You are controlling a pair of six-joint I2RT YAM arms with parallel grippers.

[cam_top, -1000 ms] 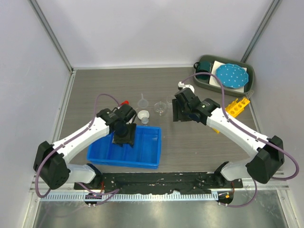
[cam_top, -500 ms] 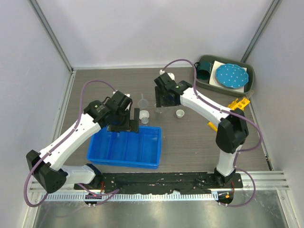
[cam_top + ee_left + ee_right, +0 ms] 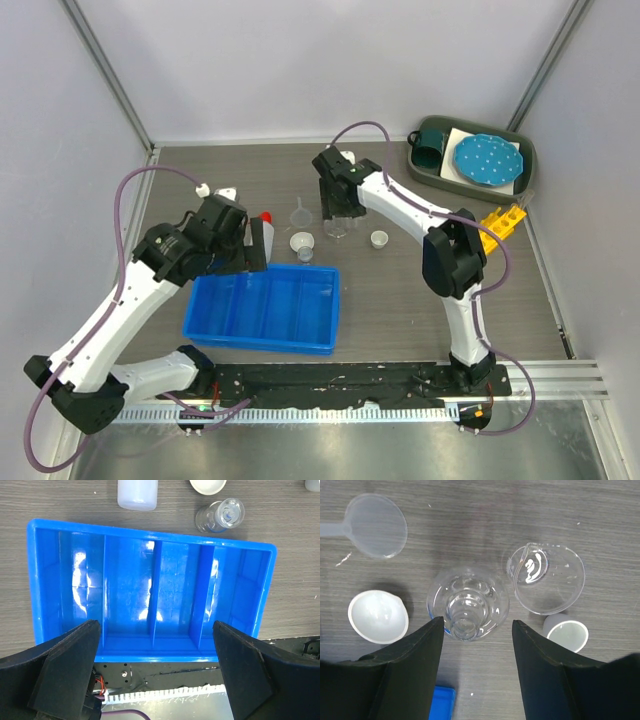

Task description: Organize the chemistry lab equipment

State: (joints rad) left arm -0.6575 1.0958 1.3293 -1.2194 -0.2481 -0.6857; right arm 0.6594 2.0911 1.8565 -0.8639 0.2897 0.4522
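funnel (image 3: 302, 212) left of flask (image 3: 468, 605), dish (image 3: 378, 238) right, tray (image 3: 300, 300) before them

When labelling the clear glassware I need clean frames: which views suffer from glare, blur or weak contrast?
Left wrist: white glare patches on the blue bin's glossy floor, otherwise sharp. Right wrist: sharp, small highlights inside the beaker and on the flask. Top external: even light, soft shadows, but the funnel reads faint against the table.

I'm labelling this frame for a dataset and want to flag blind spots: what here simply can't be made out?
Squeeze bottle: left wrist view, the top edge cuts off its nozzle end.
Flask: top view, the right gripper covers most of it.
Yellow rack: top view, the right arm hides its near end; holes too small to check.
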